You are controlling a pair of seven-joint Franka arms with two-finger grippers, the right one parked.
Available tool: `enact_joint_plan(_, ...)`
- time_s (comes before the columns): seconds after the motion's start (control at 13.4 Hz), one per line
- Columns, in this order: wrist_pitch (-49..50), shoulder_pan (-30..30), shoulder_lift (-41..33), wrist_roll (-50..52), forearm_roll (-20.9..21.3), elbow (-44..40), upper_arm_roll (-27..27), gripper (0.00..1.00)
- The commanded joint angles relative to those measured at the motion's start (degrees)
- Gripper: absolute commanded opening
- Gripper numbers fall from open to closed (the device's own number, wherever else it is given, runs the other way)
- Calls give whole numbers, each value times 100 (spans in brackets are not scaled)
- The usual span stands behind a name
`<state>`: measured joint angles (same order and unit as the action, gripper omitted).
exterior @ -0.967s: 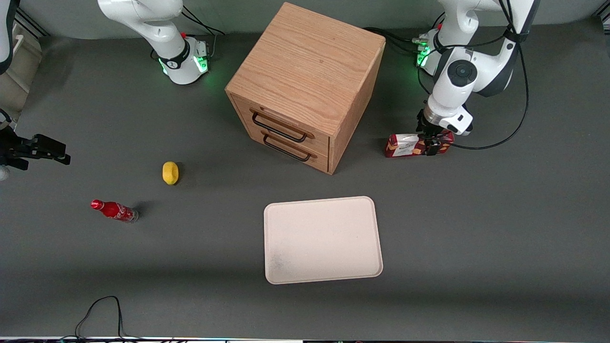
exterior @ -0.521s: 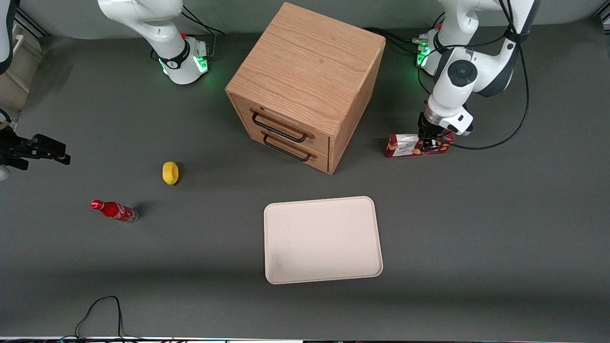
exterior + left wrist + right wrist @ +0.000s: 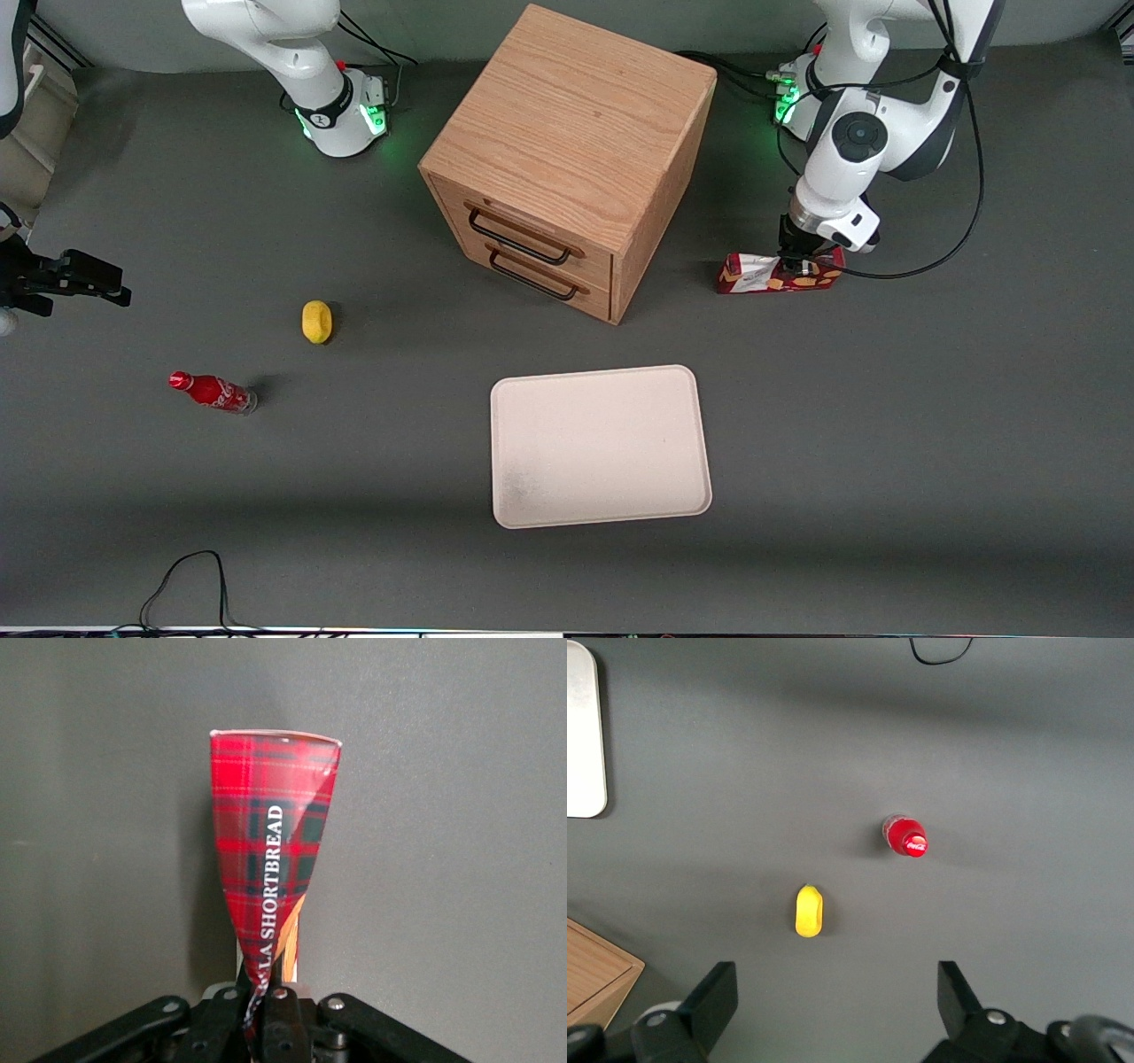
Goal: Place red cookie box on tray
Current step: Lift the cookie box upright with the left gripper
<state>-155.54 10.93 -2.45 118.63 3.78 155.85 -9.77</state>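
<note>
Gripping the red cookie box (image 3: 777, 272) near one end, the left gripper (image 3: 800, 262) has its fingers (image 3: 282, 1014) pinched onto the carton, which sits beside the wooden drawer cabinet (image 3: 567, 159) toward the working arm's end of the surface (image 3: 886, 425). The box touches the surface. Well apart, the tray (image 3: 600, 446) lies nearer the front camera.

Glossy tartan-printed card red cookie box (image 3: 270, 850); matt black end effector (image 3: 800, 262); wood-grain cabinet (image 3: 567, 151).
</note>
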Motion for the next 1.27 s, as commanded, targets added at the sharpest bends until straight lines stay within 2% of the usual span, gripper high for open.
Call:
enact_joint_plan(0.0,1196,-38,-483,29,123,-483,1,0)
enact_joint_plan(0.45,3544,-205,-1554,-594,26,-1687,264,0)
enact_joint_plan(0.82,5522,-205,-1767,-1316,-421,-3523,423,0)
enact_joint_plan(0.97,5911,-205,-1750,-1448,-457,-3999,423,0)
enact_joint_plan(1.19,5816,-179,-1575,-1859,-457,-4054,415,0)
